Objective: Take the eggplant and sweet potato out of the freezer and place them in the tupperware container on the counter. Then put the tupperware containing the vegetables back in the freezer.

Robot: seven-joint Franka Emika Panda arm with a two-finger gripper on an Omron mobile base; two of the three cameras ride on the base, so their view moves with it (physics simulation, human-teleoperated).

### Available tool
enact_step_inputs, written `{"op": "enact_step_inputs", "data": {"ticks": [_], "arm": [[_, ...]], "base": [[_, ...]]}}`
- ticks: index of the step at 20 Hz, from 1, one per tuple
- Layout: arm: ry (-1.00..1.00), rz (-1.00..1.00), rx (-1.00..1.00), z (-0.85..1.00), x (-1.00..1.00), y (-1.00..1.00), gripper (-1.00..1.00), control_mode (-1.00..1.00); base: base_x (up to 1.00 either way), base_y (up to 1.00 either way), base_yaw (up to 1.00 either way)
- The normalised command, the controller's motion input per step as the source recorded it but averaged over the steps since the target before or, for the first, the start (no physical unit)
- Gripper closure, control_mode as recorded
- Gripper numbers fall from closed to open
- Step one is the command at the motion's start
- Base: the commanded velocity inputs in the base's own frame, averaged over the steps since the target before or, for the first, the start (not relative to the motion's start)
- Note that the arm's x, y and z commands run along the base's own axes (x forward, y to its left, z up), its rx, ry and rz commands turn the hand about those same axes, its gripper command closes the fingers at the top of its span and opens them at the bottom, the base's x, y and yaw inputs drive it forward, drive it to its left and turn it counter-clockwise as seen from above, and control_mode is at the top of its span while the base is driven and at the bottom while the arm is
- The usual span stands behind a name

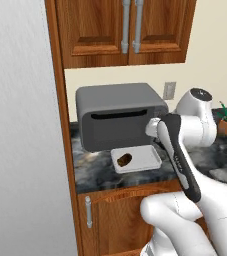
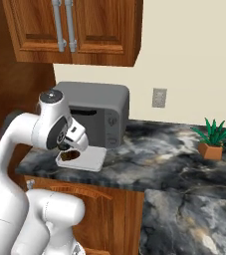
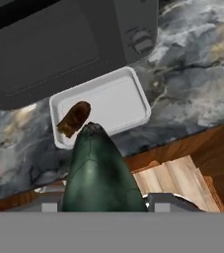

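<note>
Close against the hand camera, a glossy dark eggplant (image 3: pixel 101 173) rises between the finger tips of the gripper (image 3: pixel 103 205), whose jaws stand part-way apart and appear closed on the vegetable's sides. Largest in the scene, the pale-grey freezer (image 1: pixel 20 140) door fills the left of the left base view, beside reddish-brown wooden cabinets (image 1: pixel 125 30). On the dark marbled table (image 2: pixel 154 149) sits a grey toaster oven (image 1: pixel 117 115), and just in front of it, near the table's edge, the whitish tupperware container (image 1: pixel 145 161). Smallest is the brown sweet potato (image 3: pixel 74 118), already lying in the container's left end. The white arm (image 1: pixel 185 145) holds the eggplant above and just short of the container's near rim. By this showing, one vegetable is delivered; the eggplant has yet to be set down, and the filled container has still to go back into the freezer.
</note>
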Motion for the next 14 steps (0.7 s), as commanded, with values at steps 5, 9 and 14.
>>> {"op": "enact_step_inputs", "data": {"ticks": [5, 9, 14], "arm": [[0.01, 0.01, -0.02, -0.99, 0.74, 0.01, 1.00, -1.00], [0.00, 0.00, -0.06, -0.85, 0.51, 0.13, 1.00, -1.00], [0.00, 0.00, -0.01, -0.43, 0.76, 0.10, 1.00, -1.00]], "base": [[0.00, 0.00, 0.00], [0.00, 0.00, 0.00], [0.00, 0.00, 0.00]]}}
